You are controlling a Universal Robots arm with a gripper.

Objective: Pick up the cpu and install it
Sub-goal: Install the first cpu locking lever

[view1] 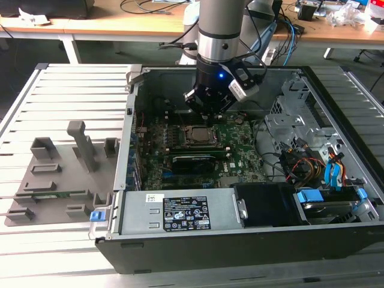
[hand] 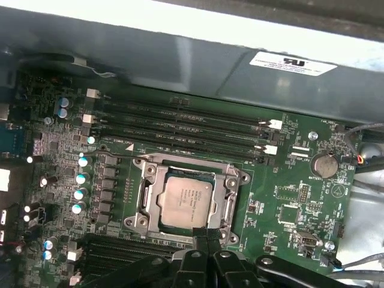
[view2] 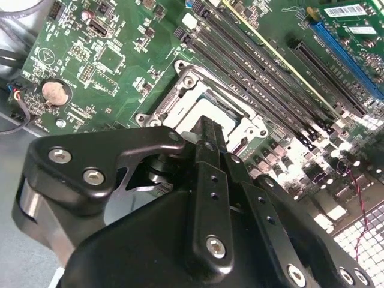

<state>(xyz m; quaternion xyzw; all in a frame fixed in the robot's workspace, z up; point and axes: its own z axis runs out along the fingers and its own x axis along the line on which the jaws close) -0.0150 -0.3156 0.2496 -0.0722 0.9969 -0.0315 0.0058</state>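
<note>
my claw [view1: 207,113] hangs inside the open computer case [view1: 336,240], just above the socket [view1: 198,137]. in both wrist views the 2 fingers [hand: 207,243] look pressed together with nothing between them; i judge the claw closed and empty.

the cpu [hand: 185,202] lies flat inside the socket, pale top up, metal frame all round it. it looks seated, though i cannot tell if every edge is fully down. in the second wrist view the cpu [view2: 211,112] is half hidden behind my fingertips.

risks, as i judge them: fingertips sit just above the socket, so a small drop or sideways drift could knock the frame or tilt the chip on the contacts beneath. memory slots [hand: 180,123] run close beside the socket and could be clipped too.

views: the first wrist view gives the whole cpu top and socket frame. the second wrist view gives my linkage and the coin battery [view2: 53,92] well apart from the socket. the exterior view adds the grey holder blocks [view1: 60,174] on the surface [view1: 36,252], far from the socket, outside the case.
</note>
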